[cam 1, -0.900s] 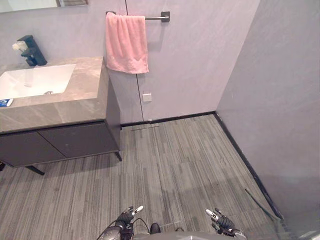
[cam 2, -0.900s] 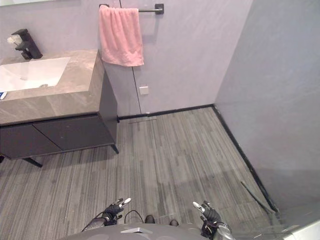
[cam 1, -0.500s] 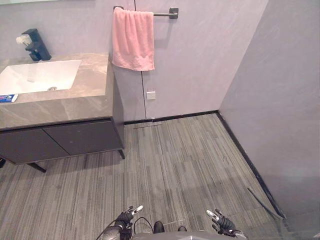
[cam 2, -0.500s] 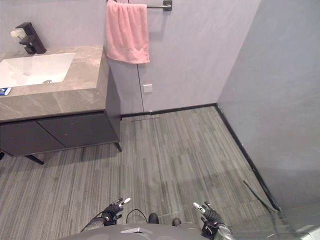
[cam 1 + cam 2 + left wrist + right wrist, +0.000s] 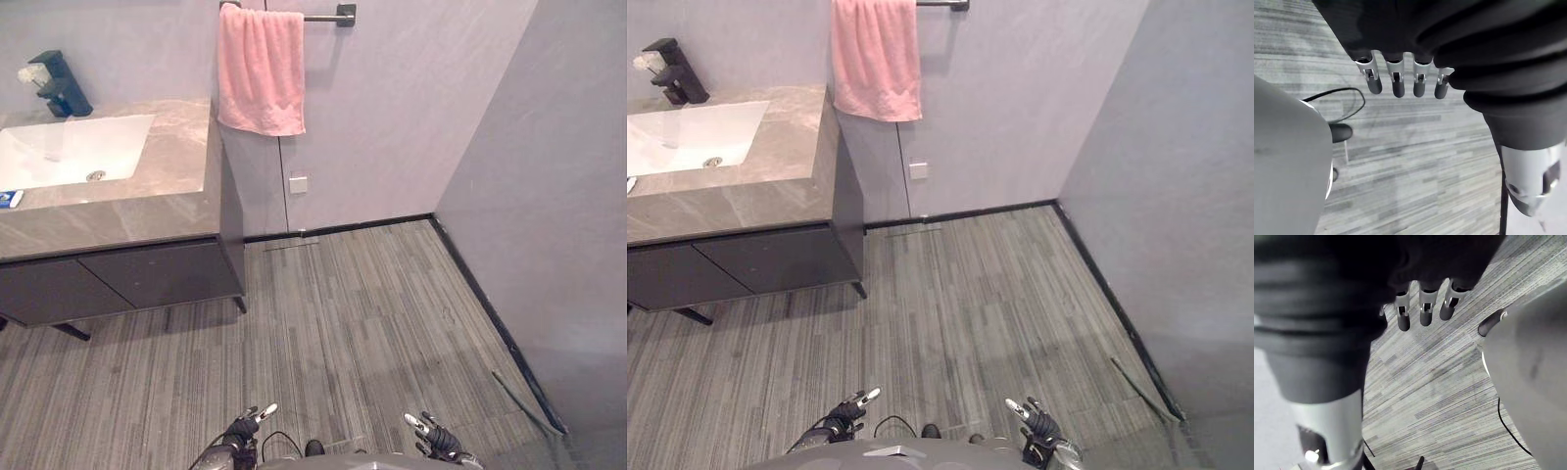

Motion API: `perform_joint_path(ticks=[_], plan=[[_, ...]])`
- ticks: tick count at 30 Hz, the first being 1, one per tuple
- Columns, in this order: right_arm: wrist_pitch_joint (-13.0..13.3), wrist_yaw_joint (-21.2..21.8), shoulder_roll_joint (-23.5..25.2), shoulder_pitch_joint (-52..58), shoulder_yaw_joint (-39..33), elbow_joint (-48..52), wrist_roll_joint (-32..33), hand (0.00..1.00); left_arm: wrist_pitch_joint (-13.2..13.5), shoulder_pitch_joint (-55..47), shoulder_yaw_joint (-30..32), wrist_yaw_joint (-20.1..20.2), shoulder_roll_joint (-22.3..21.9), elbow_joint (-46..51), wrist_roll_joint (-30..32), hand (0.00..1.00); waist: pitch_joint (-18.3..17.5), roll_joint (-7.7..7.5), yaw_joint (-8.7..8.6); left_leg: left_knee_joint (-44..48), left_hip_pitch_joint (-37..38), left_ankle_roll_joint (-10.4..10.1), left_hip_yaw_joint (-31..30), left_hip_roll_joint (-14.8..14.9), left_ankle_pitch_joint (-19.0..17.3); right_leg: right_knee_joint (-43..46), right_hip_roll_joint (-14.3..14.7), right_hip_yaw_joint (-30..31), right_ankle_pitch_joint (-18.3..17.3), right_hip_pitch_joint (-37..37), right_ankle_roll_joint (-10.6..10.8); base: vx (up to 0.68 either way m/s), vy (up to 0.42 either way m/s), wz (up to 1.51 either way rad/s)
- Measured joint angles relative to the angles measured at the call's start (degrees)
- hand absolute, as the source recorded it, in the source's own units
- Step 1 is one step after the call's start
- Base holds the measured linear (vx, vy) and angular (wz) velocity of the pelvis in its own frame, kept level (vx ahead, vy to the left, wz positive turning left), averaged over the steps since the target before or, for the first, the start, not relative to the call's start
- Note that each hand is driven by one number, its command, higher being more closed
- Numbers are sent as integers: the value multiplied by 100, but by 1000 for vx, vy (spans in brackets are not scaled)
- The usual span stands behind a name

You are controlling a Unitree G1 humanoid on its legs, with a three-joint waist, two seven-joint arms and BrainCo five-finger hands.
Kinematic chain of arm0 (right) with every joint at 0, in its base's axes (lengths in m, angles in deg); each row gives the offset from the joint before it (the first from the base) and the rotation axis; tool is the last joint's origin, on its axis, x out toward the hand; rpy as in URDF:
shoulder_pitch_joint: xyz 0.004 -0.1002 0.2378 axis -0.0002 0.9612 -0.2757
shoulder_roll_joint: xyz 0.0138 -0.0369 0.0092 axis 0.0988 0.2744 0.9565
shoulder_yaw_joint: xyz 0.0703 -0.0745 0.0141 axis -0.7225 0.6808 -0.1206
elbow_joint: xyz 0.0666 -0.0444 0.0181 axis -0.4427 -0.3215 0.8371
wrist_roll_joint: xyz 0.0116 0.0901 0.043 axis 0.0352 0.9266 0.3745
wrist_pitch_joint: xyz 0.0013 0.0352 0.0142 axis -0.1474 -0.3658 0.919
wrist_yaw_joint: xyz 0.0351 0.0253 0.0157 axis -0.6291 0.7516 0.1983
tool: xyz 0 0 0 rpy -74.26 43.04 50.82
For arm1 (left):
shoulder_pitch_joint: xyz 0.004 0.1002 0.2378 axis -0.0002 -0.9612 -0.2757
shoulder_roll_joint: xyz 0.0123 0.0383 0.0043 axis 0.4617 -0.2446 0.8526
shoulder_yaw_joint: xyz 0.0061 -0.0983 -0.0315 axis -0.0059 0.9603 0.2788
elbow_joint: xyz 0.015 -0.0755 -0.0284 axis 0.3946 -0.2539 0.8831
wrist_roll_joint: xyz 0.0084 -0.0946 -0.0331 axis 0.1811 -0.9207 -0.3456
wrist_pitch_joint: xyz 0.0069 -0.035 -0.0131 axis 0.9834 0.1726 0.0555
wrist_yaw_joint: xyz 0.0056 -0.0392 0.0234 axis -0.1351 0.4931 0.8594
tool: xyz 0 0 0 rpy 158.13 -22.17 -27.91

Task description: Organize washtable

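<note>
Both hands hang low and empty with fingers relaxed, the left hand [image 5: 245, 428] and the right hand [image 5: 432, 438] over the floor [image 5: 372, 313]. Walking in carelessly could, I judge, bump the cabinet [image 5: 147, 274] corner, and a sweeping reach could knock the small blue item [image 5: 9, 199] off the washtable [image 5: 147, 201] beside the sink [image 5: 69, 152]. That washtable stands well apart from both hands, ahead and to the left.

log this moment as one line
left hand open, empty, low | right hand open, empty, low | washtable ahead-left, untouched | pink towel hanging beside it
</note>
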Motion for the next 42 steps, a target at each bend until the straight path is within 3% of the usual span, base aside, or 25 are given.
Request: perform_joint_path(ticks=[16,20,22,23,24,25,27,29,32,34,36,37,38,39,40,41,42], plan=[[-7,0,-42,-16,76,20,-42,0,1,-17,0,-4,-42,19,5,0,-26,20,14,-59,-182,7,152,130,-68,248,116,103,-164,-343,-53,-21,-24,-5],[-115,-16,-55,-22,-115,54,-32,0,-1,-19,115,-40,-28,54,-4,0,15,-41,11,-58,-164,188,-16,-169,-250,1553,-122,-8,-791,-816,204,112,86,19],[-114,-19,-19,22,-188,300,-8,0,-5,-10,249,-48,-63,104,-3,0,142,-72,36,37,-72,274,-35,-241,-363,3266,-94,31,-789,-1530,287,47,114,24],[-105,-20,19,52,-140,497,35,0,-9,-10,294,-48,-55,134,-2,0,207,-104,-3,282,-32,295,-155,-305,-516,4202,-96,64,-679,-1936,227,-19,93,44],[-92,-20,50,115,-114,686,38,0,-18,36,445,-49,-70,180,-5,0,264,-131,-26,609,-37,209,-197,-307,-741,4996,-72,101,-730,-2279,211,-18,99,41],[-69,-17,40,143,-58,720,56,0,-18,49,558,-56,-110,188,0,0,301,-84,8,791,-6,164,-201,-280,-900,5186,-89,81,-777,-2431,184,-42,96,27],[-59,-17,-16,132,27,740,264,0,-42,54,670,-63,-142,179,21,0,322,-73,20,704,333,156,-319,-270,-1021,4701,-220,-231,-932,-2587,79,-86,49,4],[-25,-12,-17,130,-30,747,260,0,-85,74,693,-66,-139,171,160,0,322,-39,-28,355,623,124,-369,-222,-1045,3433,-172,-571,-868,-2817,43,-175,-6,-1],[-35,-15,-32,163,-236,562,231,0,-132,110,767,-41,-133,163,252,0,334,-50,-259,164,890,-71,-676,-204,-1213,1509,-29,-632,-14,-2915,40,-76,-85,46],[-154,-16,-40,305,-365,405,227,0,-143,30,1046,-31,-163,162,401,0,326,0,-341,295,1162,-376,-792,-89,-1398,1429,125,-643,278,-2876,-136,472,-242,63],[-245,-8,-16,419,-397,410,241,0,-141,-85,1294,-36,-194,228,439,0,267,-90,-349,942,1188,-581,-778,-89,-1553,1382,206,-741,570,-2699,-483,584,-274,52],[-246,7,-45,427,-386,409,242,0,-151,-105,1386,-53,-188,222,439,0,247,-88,-366,1505,1094,-560,-779,-41,-1720,1502,240,-723,725,-2574,-637,491,-236,27],[-231,6,-125,370,-401,454,250,0,-171,-110,1445,-47,-292,236,431,0,181,117,-348,2698,627,-518,-605,199,-1778,1606,350,-829,514,-2462,-735,498,-234,21],[-230,32,-175,278,-381,519,248,0,-173,-114,1492,-47,-376,245,387,0,179,233,-330,4071,59,-498,-409,432,-1445,1572,440,-852,306,-2262,-800,359,-176,2],[-234,36,-183,232,-365,569,247,0,-172,-99,1527,-43,-403,255,373,0,186,260,-298,4803,-248,-558,-374,572,-1100,1565,489,-817,207,-2116,-874,222,-176,-11],[-233,44,-172,161,-325,629,244,0,-172,-101,1574,-38,-432,288,351,0,206,262,-274,5857,-617,-638,-360,798,-886,1531,579,-779,69,-1831,-983,157,-216,-33],[-233,48,-175,45,-184,620,239,0,-179,-104,1568,-37,-417,290,329,0,301,170,-260,6736,-849,-684,-361,956,-868,1487,624,-630,-24,-1354,-1103,132,-281,-55]])
